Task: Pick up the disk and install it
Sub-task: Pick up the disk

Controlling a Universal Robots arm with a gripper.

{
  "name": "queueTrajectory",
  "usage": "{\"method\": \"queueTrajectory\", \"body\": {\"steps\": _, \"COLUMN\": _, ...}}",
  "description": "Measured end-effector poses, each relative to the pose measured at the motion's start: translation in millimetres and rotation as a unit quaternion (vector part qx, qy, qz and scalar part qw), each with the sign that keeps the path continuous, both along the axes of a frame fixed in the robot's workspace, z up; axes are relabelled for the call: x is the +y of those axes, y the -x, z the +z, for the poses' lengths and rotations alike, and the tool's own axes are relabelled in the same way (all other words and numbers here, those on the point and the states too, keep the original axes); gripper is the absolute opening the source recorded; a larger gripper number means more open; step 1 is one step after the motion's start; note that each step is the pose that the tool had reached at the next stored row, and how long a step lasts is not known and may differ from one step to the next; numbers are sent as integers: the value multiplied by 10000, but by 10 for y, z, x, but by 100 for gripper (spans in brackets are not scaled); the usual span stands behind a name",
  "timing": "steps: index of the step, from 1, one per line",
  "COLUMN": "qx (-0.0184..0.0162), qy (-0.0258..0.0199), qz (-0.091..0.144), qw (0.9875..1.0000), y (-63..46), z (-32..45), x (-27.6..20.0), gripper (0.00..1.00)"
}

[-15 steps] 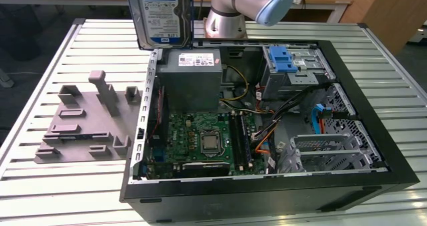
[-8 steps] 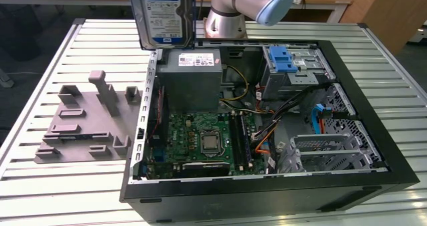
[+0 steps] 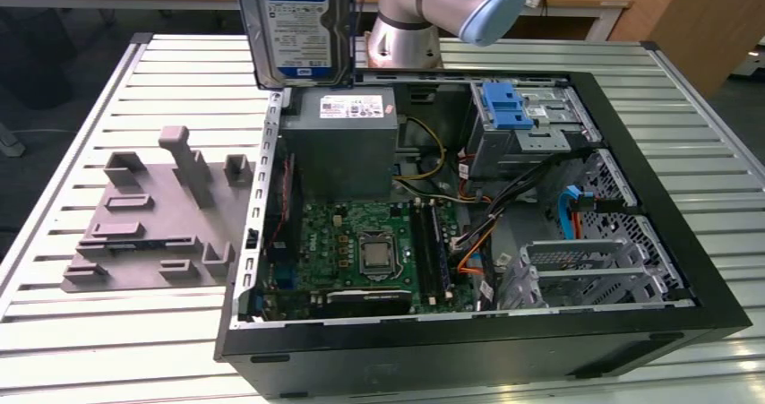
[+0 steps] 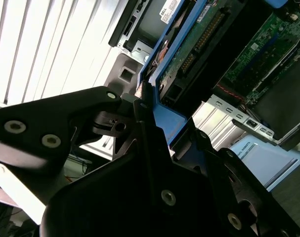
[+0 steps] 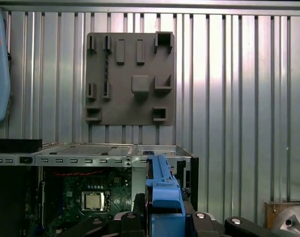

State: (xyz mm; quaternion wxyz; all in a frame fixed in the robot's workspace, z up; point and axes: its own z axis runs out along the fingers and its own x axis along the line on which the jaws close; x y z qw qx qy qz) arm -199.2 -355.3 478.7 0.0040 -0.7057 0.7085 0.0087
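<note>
The disk (image 3: 296, 28) hangs upright in the air above the back corner of the open computer case (image 3: 478, 332), on the exterior view's left, with its white-and-blue label facing the camera. In both wrist views my gripper (image 4: 162, 116) (image 5: 163, 210) is shut on the disk's blue carrier frame (image 5: 164, 190), with a black finger (image 4: 135, 106) pressed against each side. The disk's green circuit board (image 4: 199, 44) shows in the second wrist view. The case's motherboard (image 5: 90, 197) lies below the disk.
Inside the case are a grey power supply box (image 3: 347, 144), a metal drive cage with a blue latch (image 3: 520, 117), a motherboard (image 3: 358, 252), loose cables and a lower cage (image 3: 586, 270). A grey fixture plate (image 3: 156, 216) lies on the slatted table (image 3: 96, 332). The arm (image 3: 442, 10) stands behind the case.
</note>
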Motion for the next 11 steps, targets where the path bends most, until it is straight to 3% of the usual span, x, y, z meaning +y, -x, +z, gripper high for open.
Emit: {"method": "queueTrajectory", "body": {"steps": 11, "qx": 0, "qy": 0, "qz": 0, "qw": 10000, "y": -42, "z": 0, "x": -1, "gripper": 36}}
